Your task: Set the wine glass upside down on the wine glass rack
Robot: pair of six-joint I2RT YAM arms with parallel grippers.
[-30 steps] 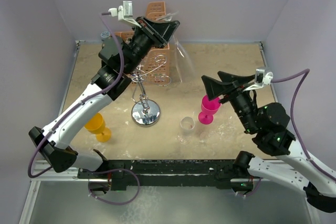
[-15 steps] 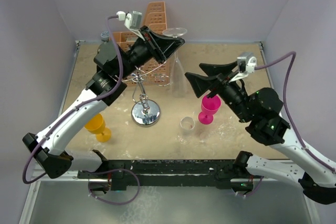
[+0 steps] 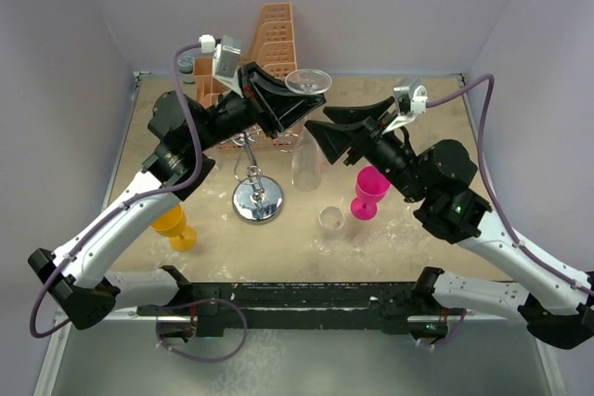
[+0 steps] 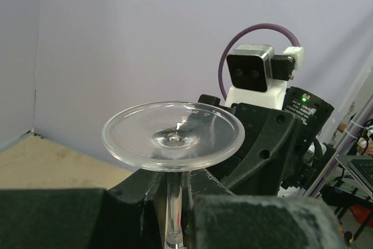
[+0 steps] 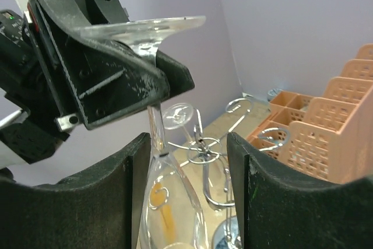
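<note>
A clear wine glass [image 3: 306,162] hangs upside down above the table, foot up. My left gripper [image 3: 295,104] is shut on its stem [image 4: 173,208], just under the round foot [image 4: 173,138]. From the right, my right gripper [image 3: 318,141] reaches in, open. Its two fingers [image 5: 116,190] stand either side of the glass bowl [image 5: 172,202], with a gap on the right side. The wine glass rack [image 3: 257,201], silver wire scrolls on a shiny round base, stands left of the glass. It shows behind the bowl in the right wrist view [image 5: 204,150].
An orange perforated basket [image 3: 269,34] stands at the back, behind the rack. A pink goblet [image 3: 369,190] and a small clear cup [image 3: 330,220] sit under the right arm. A yellow goblet [image 3: 174,224] stands at the front left.
The left arm has carried the upside-down glass toward the front. The right gripper has moved left and up around the bowl, its jaws narrowing.
</note>
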